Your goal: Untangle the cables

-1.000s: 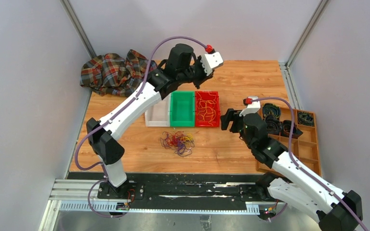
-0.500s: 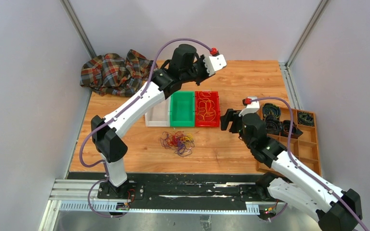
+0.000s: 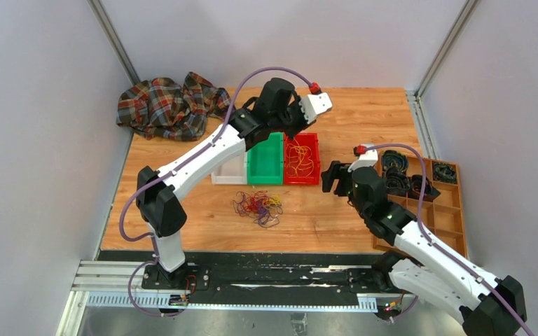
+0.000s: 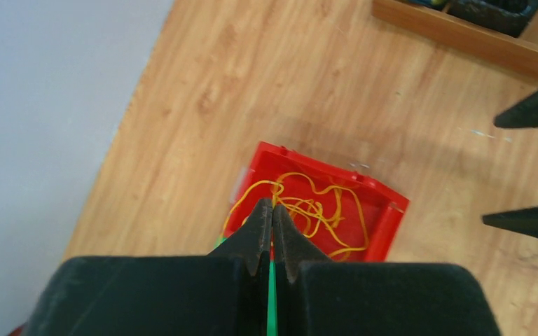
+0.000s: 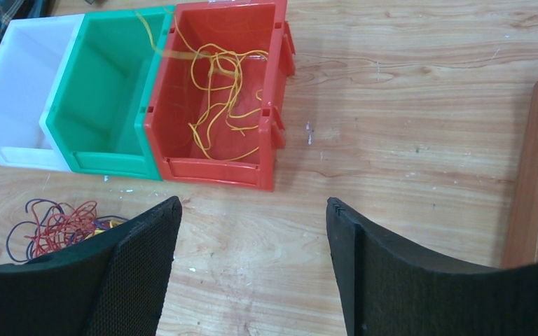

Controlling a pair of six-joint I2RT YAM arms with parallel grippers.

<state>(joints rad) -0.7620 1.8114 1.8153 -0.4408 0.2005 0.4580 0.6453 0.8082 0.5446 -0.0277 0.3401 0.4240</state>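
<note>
A tangle of dark red, yellow-orange and dark purple cables [image 3: 258, 205] lies on the table in front of the bins; it also shows in the right wrist view [image 5: 63, 224]. Several loose yellow cables [image 3: 298, 161] lie in the red bin [image 3: 314, 178]. My left gripper [image 3: 295, 128] hangs above the red bin [image 4: 392, 210], shut on one yellow cable [image 4: 301, 183] that trails down into it. In the right wrist view this strand [image 5: 155, 43] rises across the green bin's edge. My right gripper [image 3: 333, 175] is open and empty [image 5: 249, 206], low over bare table to the right of the red bin [image 5: 217, 171].
A green bin [image 3: 265, 178] and a white bin [image 3: 225, 178] stand left of the red one. A plaid cloth [image 3: 164, 105] lies at the back left. A wooden divided tray [image 3: 455, 210] with black coiled rings [image 3: 396, 164] sits at the right edge.
My left gripper has moved down toward the red bin, still shut on the yellow cable. The right arm has barely moved.
</note>
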